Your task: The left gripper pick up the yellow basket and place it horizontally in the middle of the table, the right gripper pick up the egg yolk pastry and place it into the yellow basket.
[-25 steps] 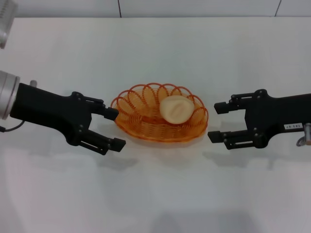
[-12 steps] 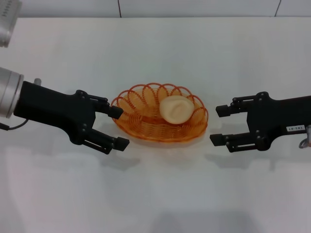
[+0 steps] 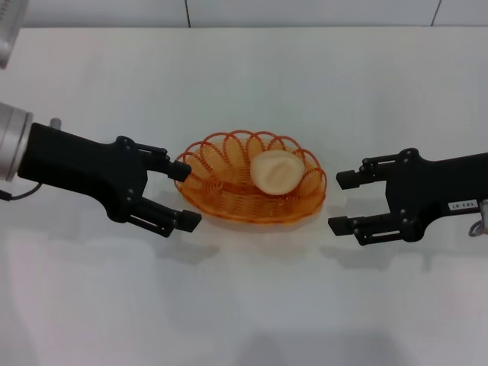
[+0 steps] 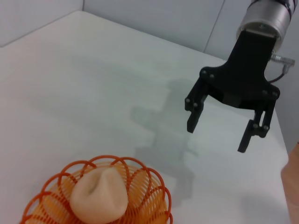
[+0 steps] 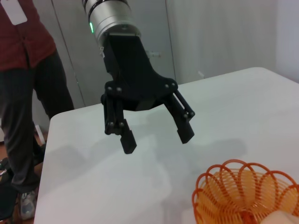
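The yellow basket (image 3: pixel 236 194), an oval orange wire basket, lies in the middle of the white table (image 3: pixel 244 305). The egg yolk pastry (image 3: pixel 277 171) lies inside it, toward its right end. My left gripper (image 3: pixel 183 196) is open and empty just left of the basket; one finger tip is close to the rim. My right gripper (image 3: pixel 340 202) is open and empty a short way right of the basket. The left wrist view shows the basket (image 4: pixel 154 198), the pastry (image 4: pixel 99 196) and the right gripper (image 4: pixel 217 133). The right wrist view shows the left gripper (image 5: pixel 156 137) and the basket (image 5: pixel 233 193).
A person in a red shirt and dark trousers (image 5: pixel 23 93) stands beyond the table's left end in the right wrist view. A wall runs along the table's far edge (image 3: pixel 244 27).
The left gripper has shifted slightly toward the basket. The right gripper has barely moved. Basket and pastry have not moved.
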`<move>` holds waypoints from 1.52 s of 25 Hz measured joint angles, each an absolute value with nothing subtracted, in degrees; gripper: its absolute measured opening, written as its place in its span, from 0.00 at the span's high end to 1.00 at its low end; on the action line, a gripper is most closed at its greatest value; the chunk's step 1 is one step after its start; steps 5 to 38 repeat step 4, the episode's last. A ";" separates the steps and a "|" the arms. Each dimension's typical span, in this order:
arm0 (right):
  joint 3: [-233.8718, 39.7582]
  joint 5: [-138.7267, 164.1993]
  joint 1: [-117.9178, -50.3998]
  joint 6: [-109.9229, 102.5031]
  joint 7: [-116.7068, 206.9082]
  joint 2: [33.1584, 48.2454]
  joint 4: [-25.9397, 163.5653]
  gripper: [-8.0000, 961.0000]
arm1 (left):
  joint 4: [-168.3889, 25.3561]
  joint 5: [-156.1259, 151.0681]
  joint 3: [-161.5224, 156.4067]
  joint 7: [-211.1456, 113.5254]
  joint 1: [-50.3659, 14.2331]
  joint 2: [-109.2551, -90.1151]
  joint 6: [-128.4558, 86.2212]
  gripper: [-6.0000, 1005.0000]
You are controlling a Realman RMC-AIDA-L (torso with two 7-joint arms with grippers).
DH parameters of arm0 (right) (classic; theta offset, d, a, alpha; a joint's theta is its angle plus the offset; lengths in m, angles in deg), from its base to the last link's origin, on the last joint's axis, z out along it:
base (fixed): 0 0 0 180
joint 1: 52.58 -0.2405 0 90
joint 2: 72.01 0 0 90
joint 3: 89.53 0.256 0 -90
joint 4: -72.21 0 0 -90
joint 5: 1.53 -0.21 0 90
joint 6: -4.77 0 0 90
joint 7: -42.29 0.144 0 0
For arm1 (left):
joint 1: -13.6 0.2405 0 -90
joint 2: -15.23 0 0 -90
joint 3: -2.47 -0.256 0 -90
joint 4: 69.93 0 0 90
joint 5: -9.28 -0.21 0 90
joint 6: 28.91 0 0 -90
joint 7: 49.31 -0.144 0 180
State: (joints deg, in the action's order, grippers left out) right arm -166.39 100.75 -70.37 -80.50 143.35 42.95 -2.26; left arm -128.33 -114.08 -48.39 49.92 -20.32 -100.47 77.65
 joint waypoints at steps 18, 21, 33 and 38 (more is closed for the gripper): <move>-166.60 100.79 -70.42 -80.72 143.37 42.95 -2.50 0.28 | -128.48 -113.93 -48.44 50.02 -20.32 -100.32 77.74 0.12; -166.60 100.79 -70.42 -80.72 143.37 42.95 -2.50 0.28 | -128.48 -113.93 -48.44 50.02 -20.32 -100.32 77.74 0.12; -166.60 100.79 -70.42 -80.72 143.37 42.95 -2.50 0.28 | -128.48 -113.93 -48.44 50.02 -20.32 -100.32 77.74 0.12; -166.60 100.79 -70.42 -80.72 143.37 42.95 -2.50 0.28 | -128.48 -113.93 -48.44 50.02 -20.32 -100.32 77.74 0.12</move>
